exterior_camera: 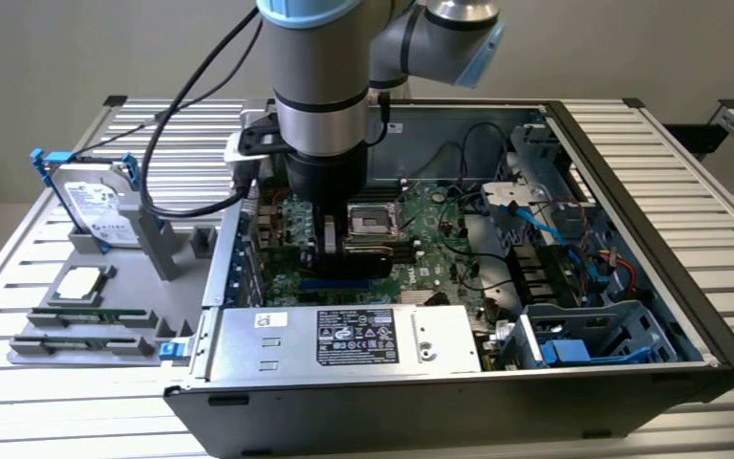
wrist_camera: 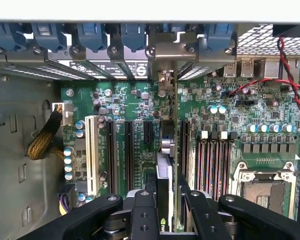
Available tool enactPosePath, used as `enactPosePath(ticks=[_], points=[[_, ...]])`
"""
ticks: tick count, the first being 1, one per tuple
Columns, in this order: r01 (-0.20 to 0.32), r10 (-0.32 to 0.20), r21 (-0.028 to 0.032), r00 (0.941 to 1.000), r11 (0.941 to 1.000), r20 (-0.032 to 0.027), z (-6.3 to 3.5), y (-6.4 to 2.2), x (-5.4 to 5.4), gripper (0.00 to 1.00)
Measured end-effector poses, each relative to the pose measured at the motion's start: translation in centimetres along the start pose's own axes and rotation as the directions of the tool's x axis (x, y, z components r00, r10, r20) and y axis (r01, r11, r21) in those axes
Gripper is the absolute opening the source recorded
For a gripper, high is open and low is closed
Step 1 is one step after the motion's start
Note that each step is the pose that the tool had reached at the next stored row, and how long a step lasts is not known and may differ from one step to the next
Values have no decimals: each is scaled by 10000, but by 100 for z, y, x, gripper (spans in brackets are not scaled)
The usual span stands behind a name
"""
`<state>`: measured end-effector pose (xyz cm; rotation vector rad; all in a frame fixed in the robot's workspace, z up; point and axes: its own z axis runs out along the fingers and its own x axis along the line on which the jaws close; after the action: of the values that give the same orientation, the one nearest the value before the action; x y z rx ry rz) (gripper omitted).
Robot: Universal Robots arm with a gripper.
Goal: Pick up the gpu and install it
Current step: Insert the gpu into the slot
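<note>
While the arm (exterior_camera: 320,86) reaches down from above, we see the slatted metal table (exterior_camera: 673,153) carrying everything; on it lies the open computer case (exterior_camera: 469,421), and the arm's lower end is well inside it, over the green motherboard (exterior_camera: 438,253). Along the case's near side sits the power supply (exterior_camera: 341,339) with its black label facing up; at the exterior view's left, just beside the case, a grey tray (exterior_camera: 87,256) holds a hard drive (exterior_camera: 93,210) standing upright in blue rails, a pale square chip (exterior_camera: 80,282) and two memory sticks (exterior_camera: 87,316) lying flat. From the wrist we look along the board toward the case's rear wall, where a row of blue clips (wrist_camera: 90,35) runs above the slot openings. The gpu (wrist_camera: 163,172) stands on edge over the board, between the black expansion slots (wrist_camera: 129,150) and the memory slots (wrist_camera: 212,165); its silver end points at the rear wall; whether its lower edge is seated in a slot we cannot tell. The gripper (wrist_camera: 166,210) has its black fingers (wrist_camera: 142,215) opening, one at each face of the card, so it is letting go of the gpu. A processor socket (wrist_camera: 262,192) lies beyond the memory slots; a red and black twisted wire (wrist_camera: 290,75) crosses the board's corner.
</note>
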<state>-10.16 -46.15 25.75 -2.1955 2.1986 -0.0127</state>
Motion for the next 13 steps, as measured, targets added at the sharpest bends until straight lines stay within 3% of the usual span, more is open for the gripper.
enactPosePath(ticks=[13], points=[[198,-198,-149,9998,9997,6,18,1,0,27]])
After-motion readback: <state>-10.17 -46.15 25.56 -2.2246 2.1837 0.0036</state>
